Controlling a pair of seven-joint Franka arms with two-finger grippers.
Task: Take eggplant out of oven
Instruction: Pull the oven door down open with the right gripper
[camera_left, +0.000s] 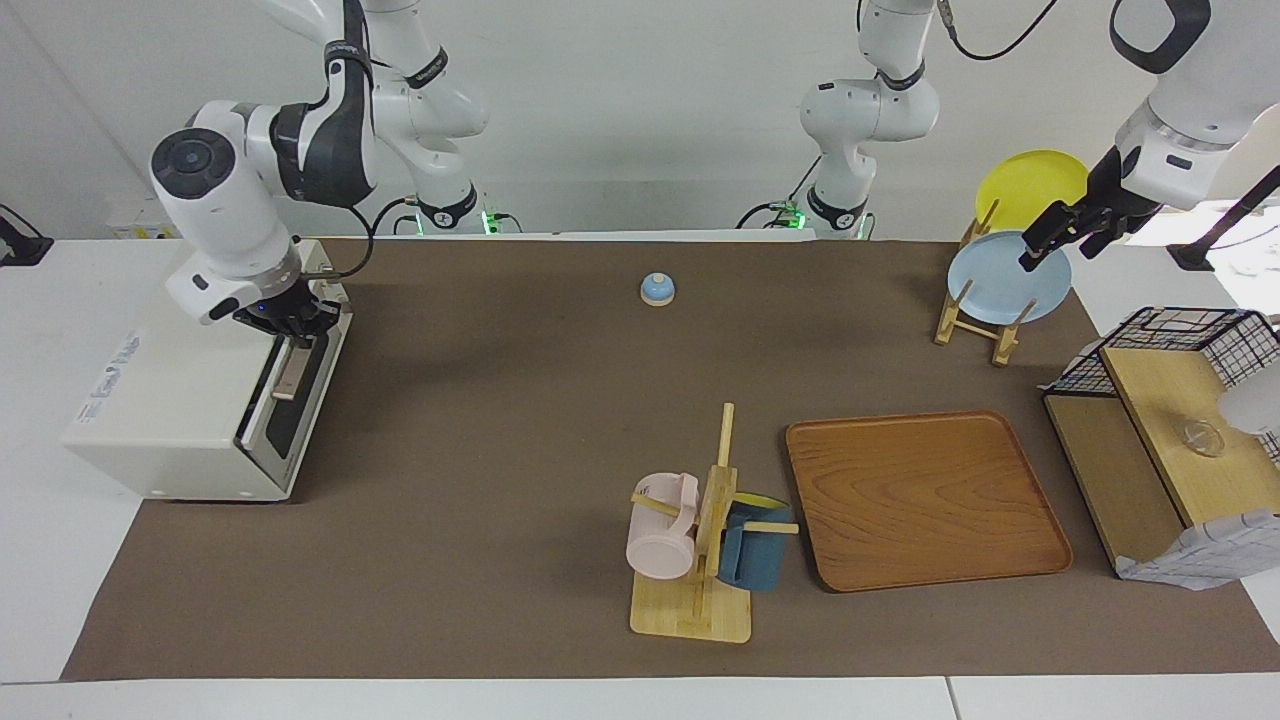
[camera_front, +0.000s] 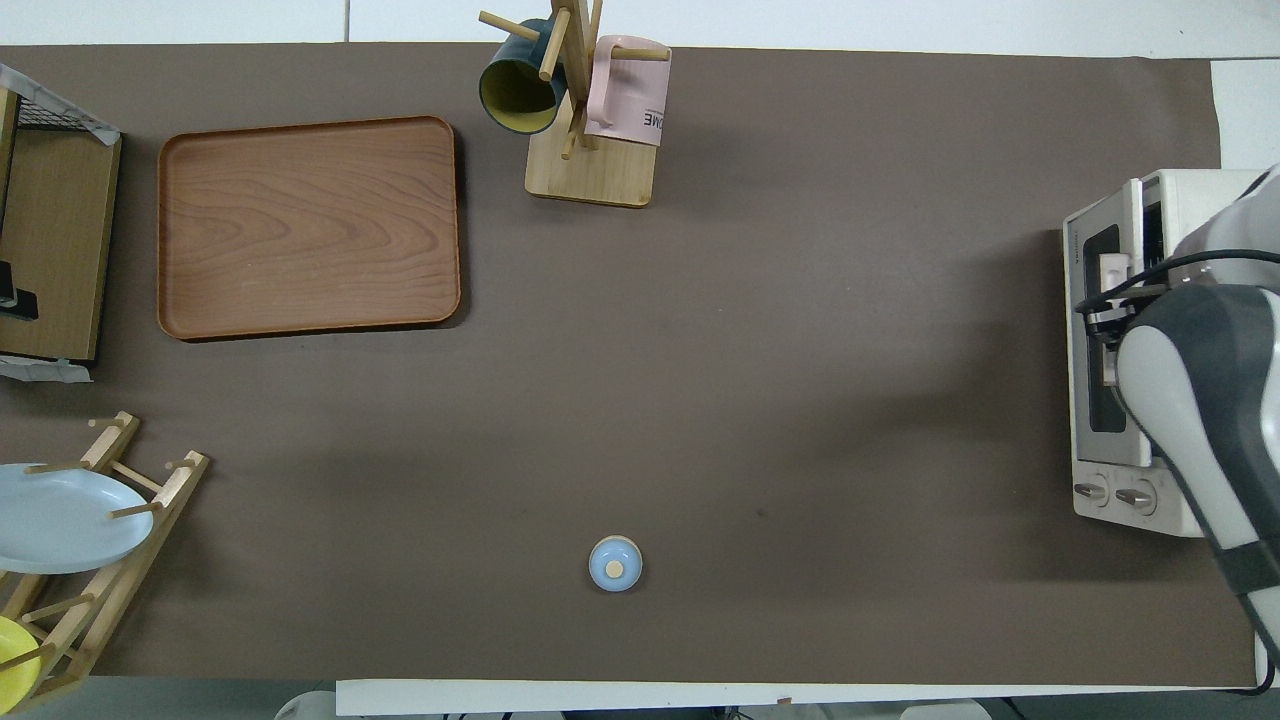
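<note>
While the oven's (camera_left: 200, 400) door is only partly open, the eggplant cannot be seen in either view; it is presumably inside on the rack, so the door comes first. This cream-white box sits on the counter (camera_left: 500, 450) at the right arm's end, its dark glass door facing the middle of the counter. The right hand (camera_left: 290, 325) is down at the top edge of that door, at the tan bar handle (camera_left: 290, 375), but whether its fingers are clenched on the bar or loose I cannot tell. The left hand (camera_left: 1040, 245) waits in the air well apart from the oven, over the plate rack (camera_left: 975, 320); its fingers are open.

As for handling, I judge the eggplant light, firm and glossy, hence slippery, and its rounded body may roll on the rack wires. Taking hold across the middle of the body, not the thin stem tip, looks safest, with modest squeeze.
</note>
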